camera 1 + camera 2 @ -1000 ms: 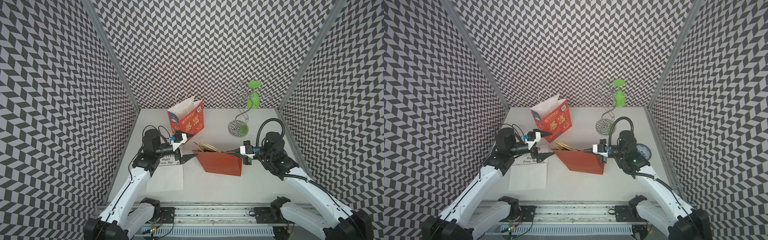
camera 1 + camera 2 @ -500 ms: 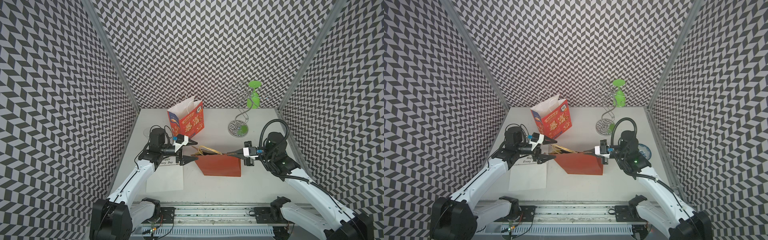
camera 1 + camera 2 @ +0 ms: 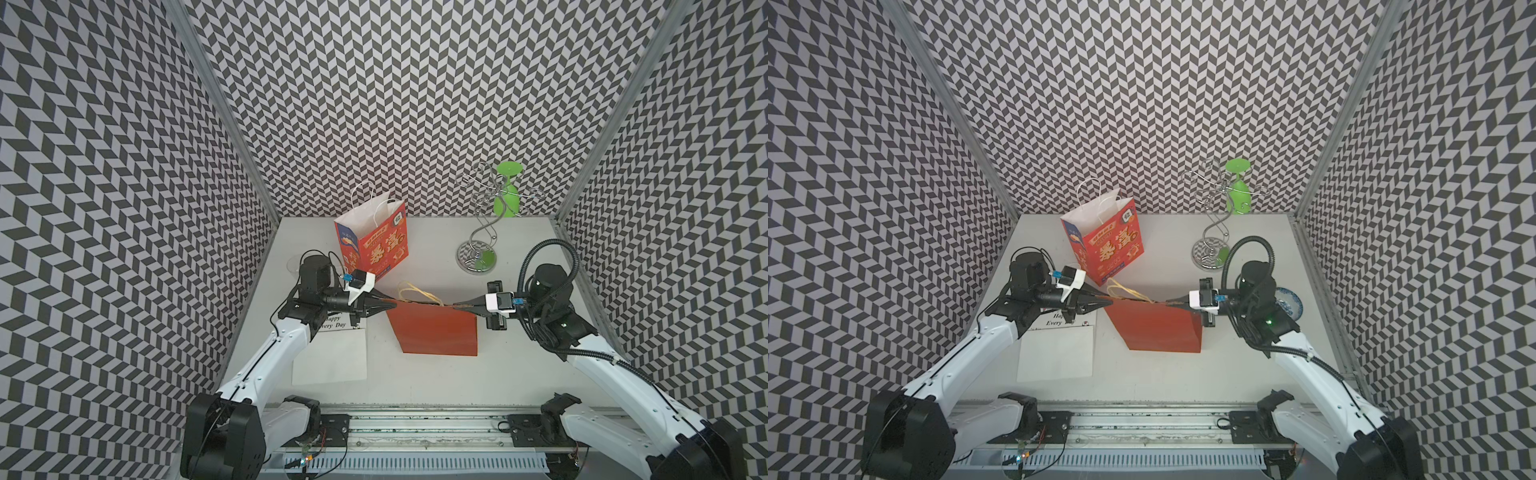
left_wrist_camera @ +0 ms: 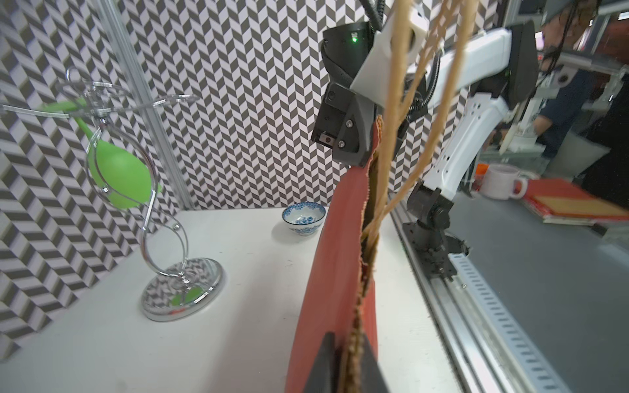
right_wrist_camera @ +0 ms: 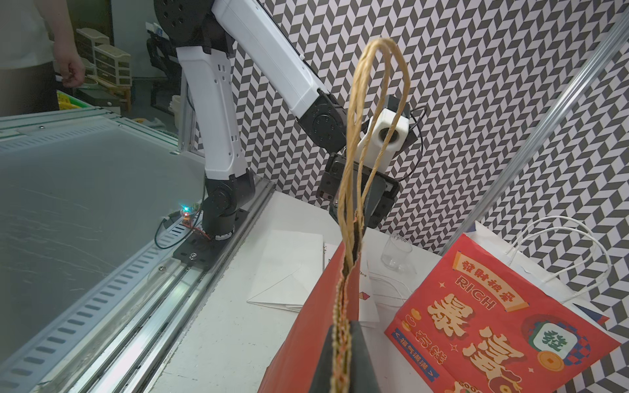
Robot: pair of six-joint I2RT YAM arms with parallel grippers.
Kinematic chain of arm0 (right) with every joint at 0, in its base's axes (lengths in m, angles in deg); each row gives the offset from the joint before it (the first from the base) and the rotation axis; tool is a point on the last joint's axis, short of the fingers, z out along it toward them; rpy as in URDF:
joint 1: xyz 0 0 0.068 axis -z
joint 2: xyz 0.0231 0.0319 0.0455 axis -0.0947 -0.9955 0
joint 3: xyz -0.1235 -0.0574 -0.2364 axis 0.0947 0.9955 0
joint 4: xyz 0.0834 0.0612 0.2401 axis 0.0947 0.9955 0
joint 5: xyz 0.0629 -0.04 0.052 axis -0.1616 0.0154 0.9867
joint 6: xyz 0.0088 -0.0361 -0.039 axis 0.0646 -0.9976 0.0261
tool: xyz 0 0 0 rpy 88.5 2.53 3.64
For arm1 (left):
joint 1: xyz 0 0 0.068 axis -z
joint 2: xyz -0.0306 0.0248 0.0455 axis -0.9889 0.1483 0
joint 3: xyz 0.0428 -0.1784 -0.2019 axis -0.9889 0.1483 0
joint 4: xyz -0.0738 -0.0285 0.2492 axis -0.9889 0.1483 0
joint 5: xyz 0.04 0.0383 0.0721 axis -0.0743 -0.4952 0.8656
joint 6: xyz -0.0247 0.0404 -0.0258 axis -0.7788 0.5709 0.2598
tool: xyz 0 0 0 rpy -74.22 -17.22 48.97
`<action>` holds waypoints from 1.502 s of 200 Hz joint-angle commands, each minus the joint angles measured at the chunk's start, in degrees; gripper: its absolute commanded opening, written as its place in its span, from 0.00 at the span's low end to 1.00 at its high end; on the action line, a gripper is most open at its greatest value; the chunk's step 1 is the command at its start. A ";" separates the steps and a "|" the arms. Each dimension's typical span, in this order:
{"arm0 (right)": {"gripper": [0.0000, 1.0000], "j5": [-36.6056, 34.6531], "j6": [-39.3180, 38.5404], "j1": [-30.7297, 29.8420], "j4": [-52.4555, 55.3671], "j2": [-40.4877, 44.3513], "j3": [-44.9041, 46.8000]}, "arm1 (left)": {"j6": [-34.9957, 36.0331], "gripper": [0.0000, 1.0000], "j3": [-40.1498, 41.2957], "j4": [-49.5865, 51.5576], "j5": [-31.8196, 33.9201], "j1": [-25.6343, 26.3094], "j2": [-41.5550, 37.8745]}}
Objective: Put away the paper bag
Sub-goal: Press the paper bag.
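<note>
Paper bag (image 3: 436, 334) amid envelope (image 3: 330, 359), gift bag (image 3: 376, 245), wire stand (image 3: 471, 257), bowl (image 3: 1289, 301)

The left arm (image 3: 286, 349) covers part of the printed card (image 3: 334, 325). The right arm (image 3: 1262, 291) hides most of the small bowl (image 3: 1292, 303). In the wrist views the left tool (image 4: 345, 343) and the right tool (image 5: 342, 331) are cut off by the picture edge. The inside of the red bag (image 3: 436, 332) is not visible.
</note>
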 commanded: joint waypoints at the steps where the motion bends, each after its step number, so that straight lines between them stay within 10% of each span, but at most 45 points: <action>1: 0.21 -3.42 0.16 -0.31 0.21 0.34 1.10 | 0.31 0.00 0.26 -0.68 -0.72 -0.05 -1.13; 34: 0.42 -7.05 -1.18 -0.31 3.05 0.64 1.90 | 2.33 0.00 -0.23 1.41 0.41 0.03 -2.03; 113: 0.00 -3.02 0.44 -0.39 3.33 -1.08 0.60 | 6.52 0.00 -2.83 7.24 3.16 0.56 -2.70; 145: 0.00 -1.26 2.76 -0.39 -0.28 -0.01 0.77 | -0.89 0.58 -1.12 -0.12 0.28 -0.14 -4.17; 179: 0.00 1.25 6.54 -0.39 -4.20 0.37 -0.24 | -15.21 0.70 5.69 -17.01 1.66 -0.14 -7.22; 200: 0.00 2.58 8.30 -0.48 -6.28 -0.07 -0.22 | -21.98 0.57 8.47 -25.18 2.33 -0.08 -8.37; 238: 0.00 2.08 10.13 -0.48 -9.21 -0.61 0.44 | -23.64 0.00 8.62 -25.95 3.15 0.16 -8.97; 262: 0.00 2.08 10.56 -0.48 -9.36 -0.53 0.08 | -25.94 0.00 9.71 -29.55 4.07 0.54 -10.02; 279: 0.00 2.07 10.80 -0.47 -9.71 -0.04 -0.05 | -28.24 0.47 10.28 -32.05 6.37 0.56 -10.68; 300: 0.00 2.08 12.66 -0.48 -12.48 0.30 0.42 | -29.36 0.64 11.16 -33.77 7.04 0.56 -11.27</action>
